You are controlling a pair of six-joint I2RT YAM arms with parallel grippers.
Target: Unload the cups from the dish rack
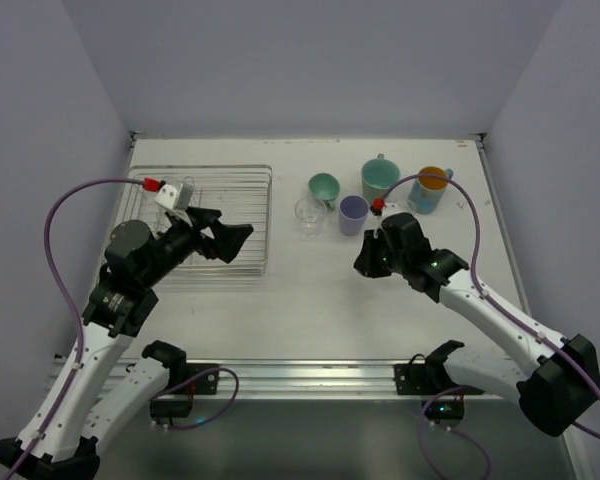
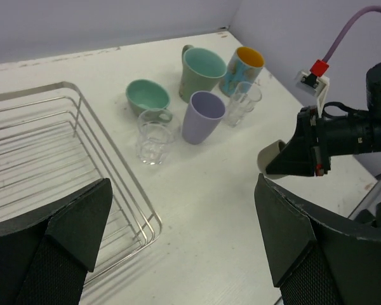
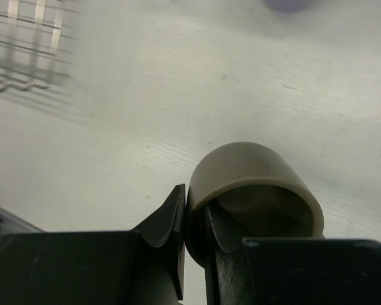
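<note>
Closest to the lens in the left wrist view, the left claw (image 2: 183, 190) has its two black fingers spread wide apart with nothing between them. Seen from above, it hangs over the near right part of the dish rack (image 1: 250, 175), a silver wire frame lying on the left half of the white table (image 1: 310, 300).

To the right of the rack and apart from it, the cups stand grouped on the table. A clear glass (image 1: 308, 215) is nearest the rack, with a small mint-green cup (image 1: 323, 186) just behind it. Beside the glass is a lavender cup (image 1: 353, 213), and behind that a tall mint-green mug (image 1: 380, 178). The blue mug (image 1: 432, 188), orange inside, is furthest right. The left wrist view shows a second clear glass (image 2: 243, 101) just in front of the blue mug.

On the near side of this group, the right claw (image 1: 368, 260) is clamped on a beige cup (image 3: 254, 171), one finger inside the rim and the other outside, pinching the wall. The cup is turned on its side in the grip; whether it touches the table I cannot tell.
</note>
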